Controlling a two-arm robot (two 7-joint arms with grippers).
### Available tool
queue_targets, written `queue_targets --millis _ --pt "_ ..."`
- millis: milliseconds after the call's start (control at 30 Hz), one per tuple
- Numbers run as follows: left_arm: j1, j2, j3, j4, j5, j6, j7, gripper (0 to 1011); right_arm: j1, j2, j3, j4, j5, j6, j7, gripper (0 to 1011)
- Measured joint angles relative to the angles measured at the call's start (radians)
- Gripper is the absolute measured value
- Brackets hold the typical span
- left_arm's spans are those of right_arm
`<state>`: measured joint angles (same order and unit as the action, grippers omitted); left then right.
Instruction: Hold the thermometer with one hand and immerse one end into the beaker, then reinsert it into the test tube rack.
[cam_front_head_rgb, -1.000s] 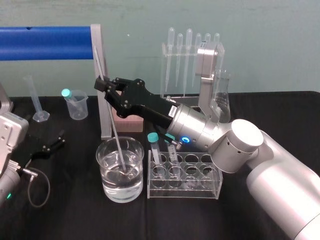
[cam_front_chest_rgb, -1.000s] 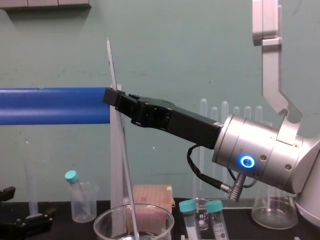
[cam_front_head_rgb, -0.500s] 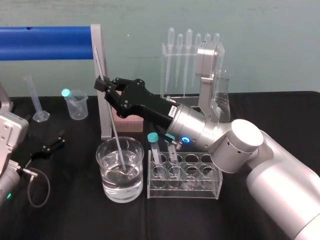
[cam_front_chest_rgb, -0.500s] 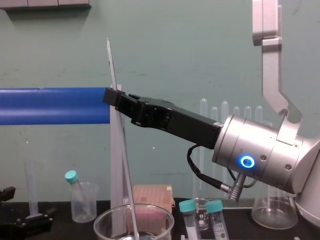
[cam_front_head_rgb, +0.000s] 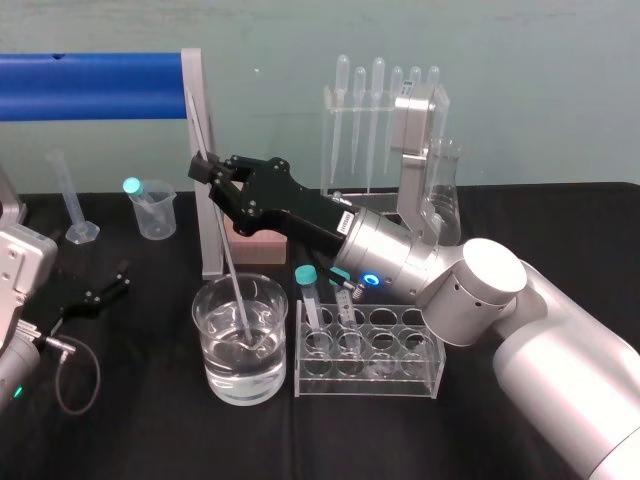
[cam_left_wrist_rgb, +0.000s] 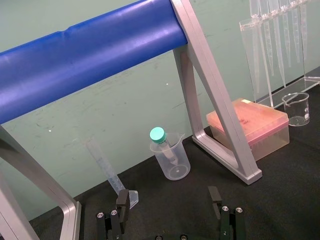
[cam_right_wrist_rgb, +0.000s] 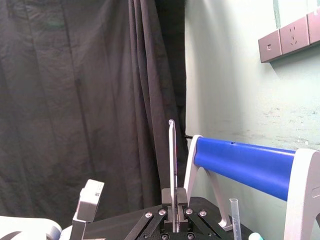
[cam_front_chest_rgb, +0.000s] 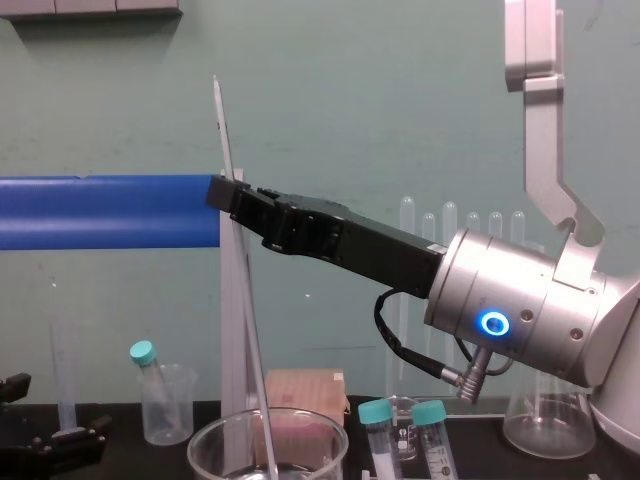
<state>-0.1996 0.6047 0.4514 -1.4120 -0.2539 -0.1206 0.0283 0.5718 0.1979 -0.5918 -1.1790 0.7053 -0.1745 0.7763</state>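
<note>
My right gripper (cam_front_head_rgb: 204, 167) is shut on the thermometer (cam_front_head_rgb: 224, 252), a long thin whitish rod held nearly upright above the table's left middle. Its lower end dips into the water of the wide clear beaker (cam_front_head_rgb: 240, 338), while its upper end rises past the fingers (cam_front_chest_rgb: 226, 192) in the chest view and stands up between them in the right wrist view (cam_right_wrist_rgb: 172, 165). The clear test tube rack (cam_front_head_rgb: 369, 351) sits just right of the beaker, with two teal-capped tubes (cam_front_head_rgb: 309, 292) in its back row. My left gripper (cam_front_head_rgb: 105, 290) is held open above the black cloth at the far left.
A blue bar on a grey frame (cam_front_head_rgb: 205, 170) stands directly behind the beaker. A pink box (cam_front_head_rgb: 262, 243), a pipette stand (cam_front_head_rgb: 375, 120) and a conical flask (cam_front_head_rgb: 441, 190) are at the back. A small plastic beaker (cam_front_head_rgb: 152, 210) with a capped tube and a measuring cylinder (cam_front_head_rgb: 74, 205) stand back left.
</note>
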Motion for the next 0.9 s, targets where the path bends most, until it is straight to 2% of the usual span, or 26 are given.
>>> queue_targets --millis 900 --pt "0.000 0.000 0.000 0.000 0.000 0.000 0.000 1008 0.000 0.000 0.000 0.000 0.000 0.000 0.000 57"
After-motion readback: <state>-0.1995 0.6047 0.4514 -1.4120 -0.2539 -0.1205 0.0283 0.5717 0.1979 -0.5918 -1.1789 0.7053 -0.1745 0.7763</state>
